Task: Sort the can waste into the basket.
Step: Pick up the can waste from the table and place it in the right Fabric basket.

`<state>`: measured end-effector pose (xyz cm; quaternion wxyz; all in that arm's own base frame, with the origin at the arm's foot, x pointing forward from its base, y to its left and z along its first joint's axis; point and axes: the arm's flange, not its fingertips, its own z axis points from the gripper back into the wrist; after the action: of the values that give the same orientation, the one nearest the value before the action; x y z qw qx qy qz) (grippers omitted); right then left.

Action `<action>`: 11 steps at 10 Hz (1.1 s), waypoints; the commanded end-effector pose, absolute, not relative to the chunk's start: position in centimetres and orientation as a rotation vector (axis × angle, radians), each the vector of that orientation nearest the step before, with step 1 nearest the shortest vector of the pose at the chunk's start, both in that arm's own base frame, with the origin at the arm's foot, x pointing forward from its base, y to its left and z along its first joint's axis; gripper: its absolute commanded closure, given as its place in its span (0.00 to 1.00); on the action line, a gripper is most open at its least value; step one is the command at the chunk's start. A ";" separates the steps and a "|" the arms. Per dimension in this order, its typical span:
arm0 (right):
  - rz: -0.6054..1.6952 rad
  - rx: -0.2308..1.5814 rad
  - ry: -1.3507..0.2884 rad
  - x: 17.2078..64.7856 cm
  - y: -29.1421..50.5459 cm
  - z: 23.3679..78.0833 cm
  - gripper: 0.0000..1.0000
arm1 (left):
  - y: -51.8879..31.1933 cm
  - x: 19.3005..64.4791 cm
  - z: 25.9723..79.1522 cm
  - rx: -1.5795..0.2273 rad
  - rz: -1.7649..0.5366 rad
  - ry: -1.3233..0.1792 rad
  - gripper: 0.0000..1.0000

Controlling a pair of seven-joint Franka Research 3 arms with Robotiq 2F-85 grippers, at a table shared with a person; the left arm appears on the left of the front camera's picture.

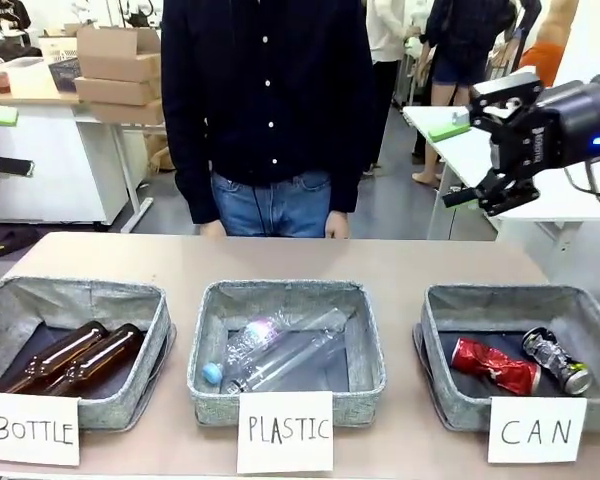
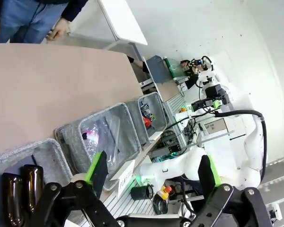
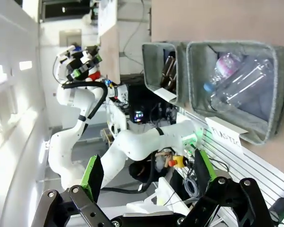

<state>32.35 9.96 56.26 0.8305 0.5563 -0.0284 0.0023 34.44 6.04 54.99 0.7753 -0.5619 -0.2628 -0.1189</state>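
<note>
The grey basket (image 1: 450, 300) behind the CAN card (image 1: 536, 430) stands at the table's right front. A crushed red can (image 1: 495, 366) and a black and silver can (image 1: 557, 360) lie side by side on its dark floor. My right gripper (image 1: 483, 196) hangs open and empty in the air, high above and behind that basket. Its green-padded fingers also stand apart in the right wrist view (image 3: 146, 172). In the left wrist view my left gripper (image 2: 154, 175) is open and holds nothing; far beyond it the same basket (image 2: 154, 101) shows the red can (image 2: 146, 122).
A BOTTLE basket (image 1: 10, 300) with two brown glass bottles (image 1: 75, 358) sits at the left front. The PLASTIC basket (image 1: 215, 300) with clear bottles (image 1: 280, 350) is in the middle. A person stands at the far edge, hands (image 1: 337, 225) resting by the table.
</note>
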 end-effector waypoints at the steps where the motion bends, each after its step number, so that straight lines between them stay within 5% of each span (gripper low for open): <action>1: -0.002 1.200 -0.076 33.1 11.3 55.8 0.00 | 5.9 34.3 54.8 -1.244 -0.240 -0.569 0.00; 11: -0.002 1.200 -0.076 33.1 11.3 55.8 0.00 | 5.9 34.3 54.8 -1.244 -0.240 -0.569 0.00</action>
<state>32.81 11.23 55.78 0.8288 0.5590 -0.0256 -0.0026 34.55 6.11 54.70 0.7759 -0.5628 -0.2603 -0.1160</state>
